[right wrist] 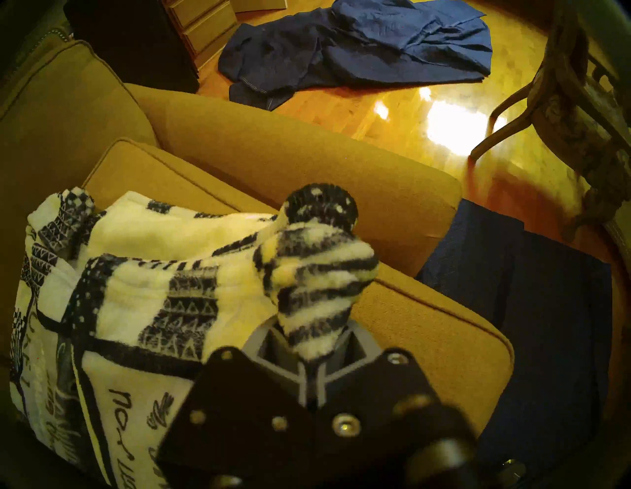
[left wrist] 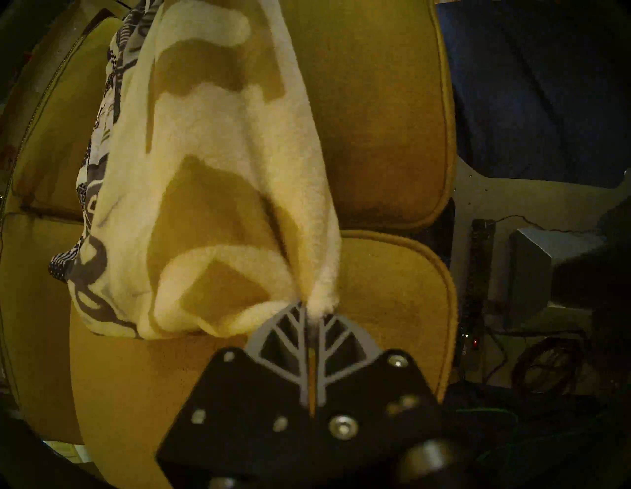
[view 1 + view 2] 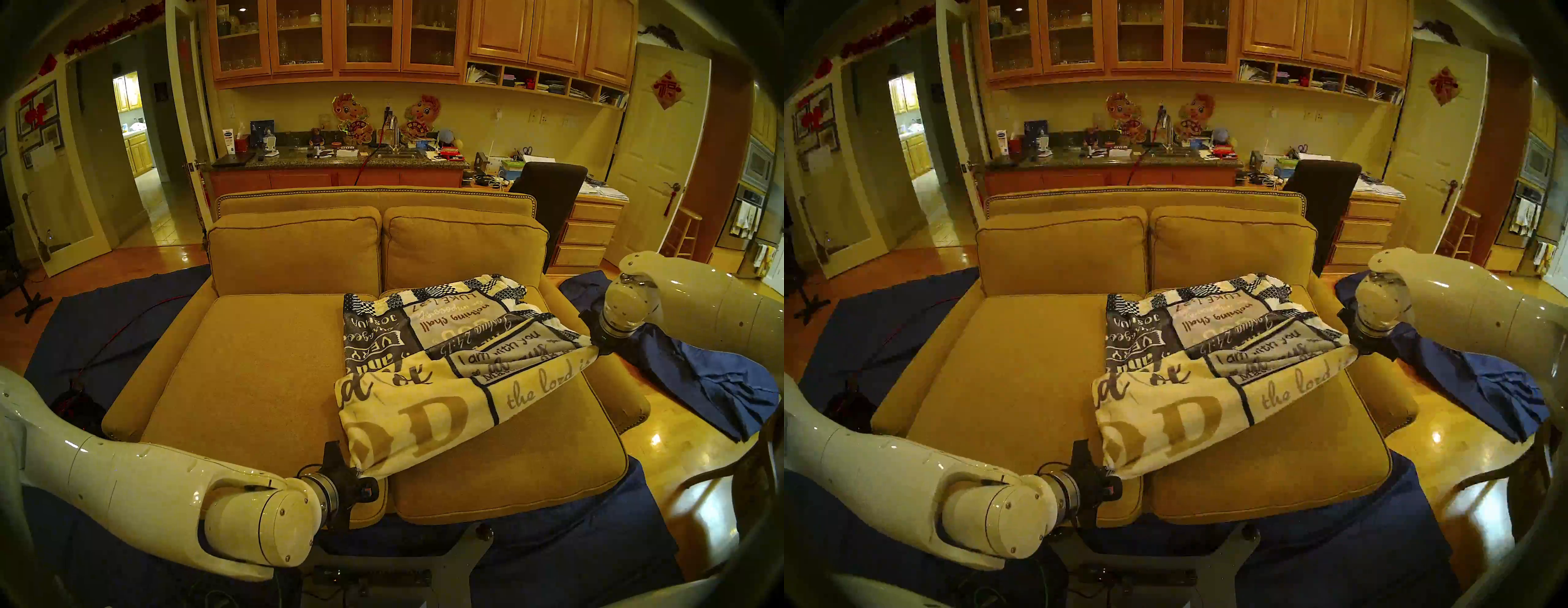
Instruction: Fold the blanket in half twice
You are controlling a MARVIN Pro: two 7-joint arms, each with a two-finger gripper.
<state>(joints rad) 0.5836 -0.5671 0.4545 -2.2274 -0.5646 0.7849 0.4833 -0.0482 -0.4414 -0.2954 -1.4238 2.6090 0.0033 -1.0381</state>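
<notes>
1. On the right seat cushion of the mustard-yellow sofa (image 3: 271, 382) lies the blanket (image 3: 428, 382), with its near part lifted off the cushion between our two grippers.
2. Our left gripper (image 2: 309, 307) has its jaws pressed together on a cream corner at the front edge of the seat; the fleece bunches into soft ridges where it enters them.
3. Our right gripper (image 1: 316, 355) has its jaws closed on a striped navy-and-white corner, near the right armrest of the sofa (image 1: 307, 164).
4. We judge that one fold is already made, because layers of cloth are stacked at the back of the cushion, and that the second fold is now in hand.
5. The next move, we think, calls for both grippers to open and let the corners go, close to where they are now.
6. The blanket is plush and thick, cream-white, with navy-bordered panels of lettering and large tan letters; it sags between the grips.
7. A plain dark blue cloth (image 1: 358, 51) lies crumpled on the glossy wooden floor (image 1: 426, 119), apart from our work.
</notes>
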